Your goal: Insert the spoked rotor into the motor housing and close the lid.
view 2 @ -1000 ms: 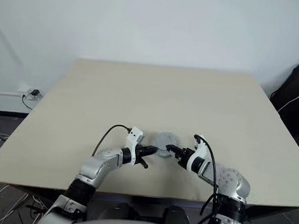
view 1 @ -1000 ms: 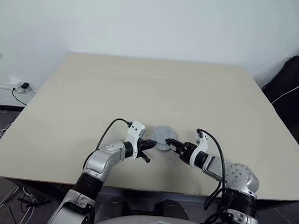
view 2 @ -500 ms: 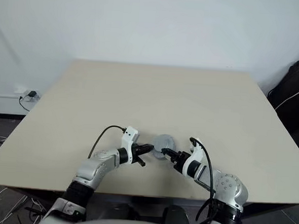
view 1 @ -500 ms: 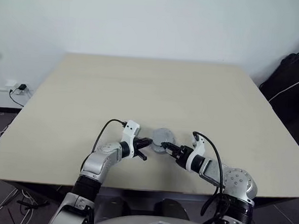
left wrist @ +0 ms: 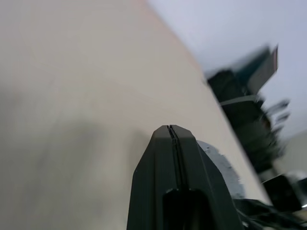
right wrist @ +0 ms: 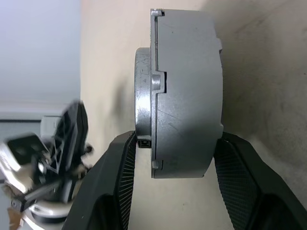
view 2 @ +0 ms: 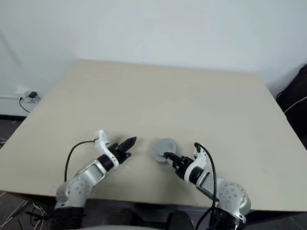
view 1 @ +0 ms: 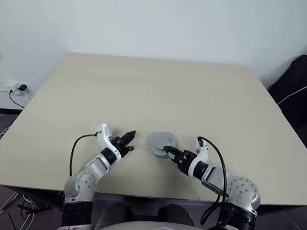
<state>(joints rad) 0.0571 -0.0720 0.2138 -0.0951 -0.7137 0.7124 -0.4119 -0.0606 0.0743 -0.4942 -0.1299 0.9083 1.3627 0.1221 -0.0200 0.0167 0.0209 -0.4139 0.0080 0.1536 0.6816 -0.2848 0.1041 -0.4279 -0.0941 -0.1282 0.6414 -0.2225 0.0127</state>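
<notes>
The motor housing (view 1: 161, 142) is a grey round body near the table's front edge, with the lid (right wrist: 143, 91) sitting on it as a thinner grey disc. My right gripper (view 1: 167, 149) is shut on it, one finger (right wrist: 122, 153) on the lid side and the other on the opposite face. It also shows in the right wrist view, where my right gripper (right wrist: 175, 146) spans the housing's thickness. My left gripper (view 1: 130, 136) is shut and empty, apart from the housing on its right. The left wrist view looks along my left gripper (left wrist: 171, 128). The spoked rotor is hidden.
The tan table (view 1: 155, 94) stretches far back behind the housing. A black bag (view 1: 302, 77) stands off the table's right rear corner. A wall socket with cables (view 1: 19, 88) is low on the wall to the left.
My left gripper has drawn away to the left from the housing and rolled over, still shut. The right gripper keeps its hold on the housing in about the same spot.
</notes>
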